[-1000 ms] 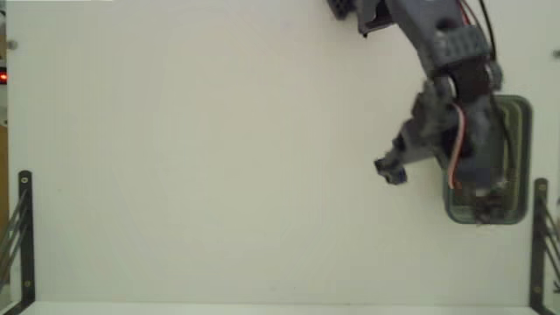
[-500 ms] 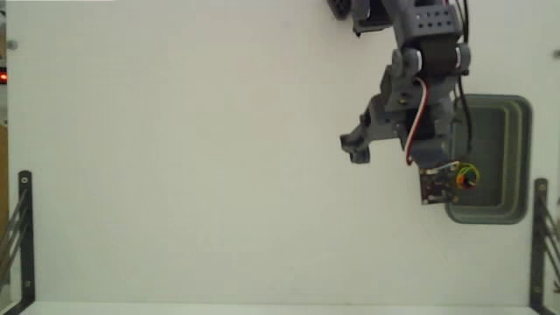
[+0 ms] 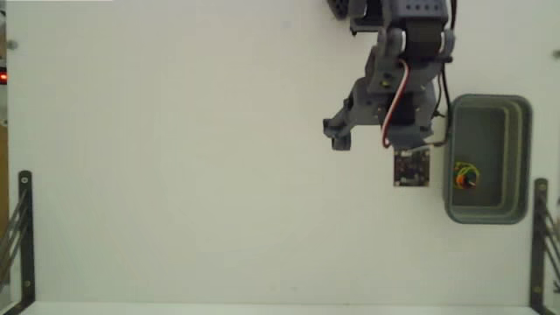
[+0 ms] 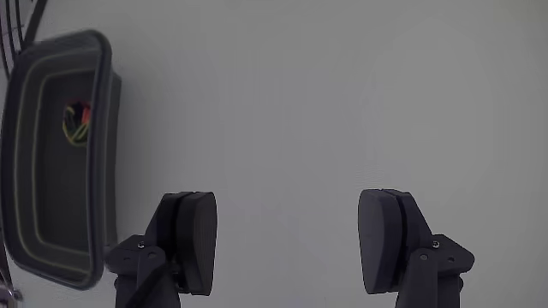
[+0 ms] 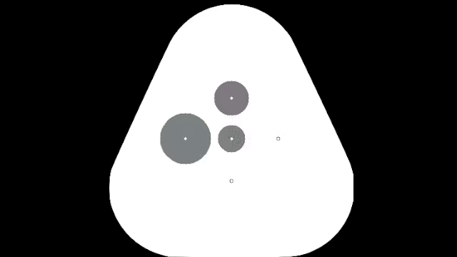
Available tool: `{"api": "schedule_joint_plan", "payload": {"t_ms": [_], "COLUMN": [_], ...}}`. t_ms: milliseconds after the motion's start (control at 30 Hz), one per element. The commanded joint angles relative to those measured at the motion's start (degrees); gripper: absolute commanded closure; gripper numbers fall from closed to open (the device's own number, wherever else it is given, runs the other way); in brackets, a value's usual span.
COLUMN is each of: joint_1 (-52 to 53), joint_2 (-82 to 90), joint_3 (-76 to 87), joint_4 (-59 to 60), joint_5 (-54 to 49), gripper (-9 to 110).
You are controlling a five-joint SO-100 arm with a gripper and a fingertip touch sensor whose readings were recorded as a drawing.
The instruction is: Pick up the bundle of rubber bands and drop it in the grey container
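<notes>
In the fixed view the bundle of rubber bands [image 3: 465, 175] lies on the floor of the grey container [image 3: 527, 149] at the right edge of the white table. My gripper [image 3: 372, 140] hangs over the bare table to the left of the tub, apart from it. The wrist view shows my gripper [image 4: 291, 248] open, its two dark fingers wide apart with only table between them. The grey container [image 4: 107, 154] stands at the left of that view with the bundle of rubber bands [image 4: 77, 121] inside.
A small dark circuit board [image 3: 411, 166] rides on the arm beside the tub. Black metal brackets stand at the table's left edge [image 3: 24, 236] and right edge [image 3: 540, 236]. The arm's base is at the top.
My gripper was over the tub a second ago and has swung left and up, away from it. The bundle now lies uncovered inside the tub.
</notes>
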Motion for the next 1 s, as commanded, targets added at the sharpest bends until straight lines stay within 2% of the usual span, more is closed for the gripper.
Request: {"api": "schedule_joint_plan", "payload": {"t_ms": [0, 967], "joint_1": [0.97, 1.76], "joint_2": [3.53, 4.57], "joint_3": [0.85, 1.88], "joint_4": [0.22, 0.22], "joint_5": [0.26, 0.26], "gripper": [-9, -9]}}
